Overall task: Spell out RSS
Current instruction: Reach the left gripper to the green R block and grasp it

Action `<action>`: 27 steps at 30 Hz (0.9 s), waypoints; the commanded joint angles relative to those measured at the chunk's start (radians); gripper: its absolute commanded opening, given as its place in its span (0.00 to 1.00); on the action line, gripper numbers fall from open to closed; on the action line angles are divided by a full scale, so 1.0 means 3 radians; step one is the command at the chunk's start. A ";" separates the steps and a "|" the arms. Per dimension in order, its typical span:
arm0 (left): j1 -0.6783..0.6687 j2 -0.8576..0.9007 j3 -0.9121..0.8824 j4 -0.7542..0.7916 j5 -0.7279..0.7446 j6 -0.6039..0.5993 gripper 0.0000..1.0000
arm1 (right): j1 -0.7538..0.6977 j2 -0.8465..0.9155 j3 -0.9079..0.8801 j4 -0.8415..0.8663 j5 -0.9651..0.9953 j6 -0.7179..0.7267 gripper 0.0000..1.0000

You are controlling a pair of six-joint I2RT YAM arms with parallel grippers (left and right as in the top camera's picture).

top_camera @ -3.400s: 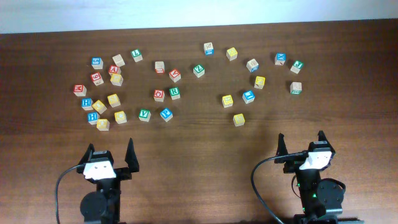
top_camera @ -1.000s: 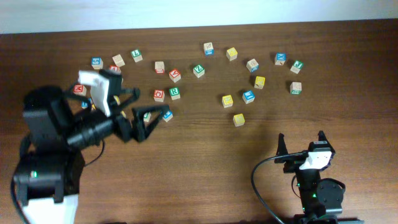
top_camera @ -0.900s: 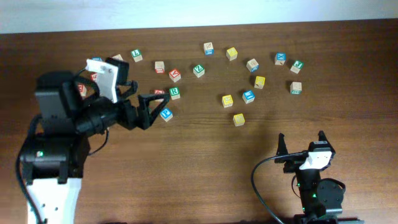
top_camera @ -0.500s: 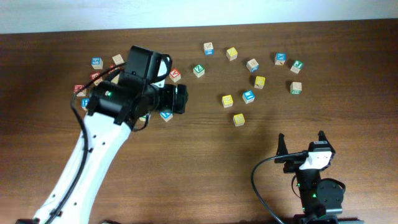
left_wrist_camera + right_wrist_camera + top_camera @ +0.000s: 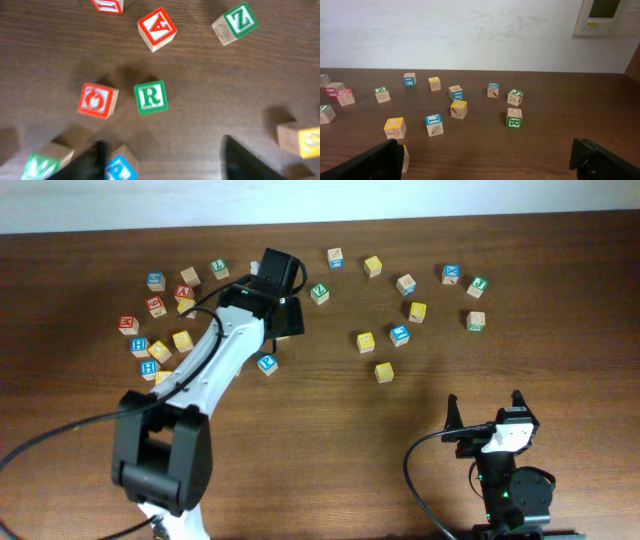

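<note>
My left gripper point(image 5: 287, 320) is open and hangs over the middle blocks, with its arm reaching out from the near left. In the left wrist view a green R block point(image 5: 150, 97) lies on the wood ahead of the open fingers point(image 5: 165, 167), apart from them. In the overhead view this block is hidden under the gripper. A second green R block point(image 5: 514, 118) shows in the right wrist view and at the far right overhead point(image 5: 476, 321). My right gripper point(image 5: 485, 402) is open and empty at the near right. I cannot read an S on any block.
Beside the R block lie a red block point(image 5: 97, 100), a red A block point(image 5: 157, 29), a green Z block point(image 5: 235, 22) and a blue P block point(image 5: 120, 167) by the left finger. Several more blocks are scattered at the far left point(image 5: 160, 330) and right point(image 5: 400, 334).
The left arm has left its rest place, swung across the left cluster and now reaches over the middle blocks. The right arm has not moved.
</note>
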 commanded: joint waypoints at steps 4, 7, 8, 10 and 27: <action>0.0000 0.0389 0.0058 0.0215 -0.0125 -0.0271 0.63 | 0.0018 -0.0019 -0.0024 -0.0013 0.0015 0.0013 0.98; 0.0000 0.0535 0.0058 0.0441 -0.0128 -0.0275 0.56 | 0.0018 -0.0019 -0.0024 -0.0013 0.0015 0.0013 0.98; 0.0000 0.0591 0.0058 0.0460 -0.0132 -0.0275 0.57 | 0.0019 -0.0019 -0.0024 -0.0013 0.0015 0.0013 0.98; 0.0000 0.0682 0.0058 0.0469 -0.0314 -0.0309 0.58 | 0.0018 -0.0019 -0.0024 -0.0013 0.0015 0.0013 0.98; 0.0000 0.0777 0.0098 0.0659 -0.0322 -0.0305 0.24 | 0.0018 -0.0019 -0.0024 -0.0013 0.0015 0.0013 0.98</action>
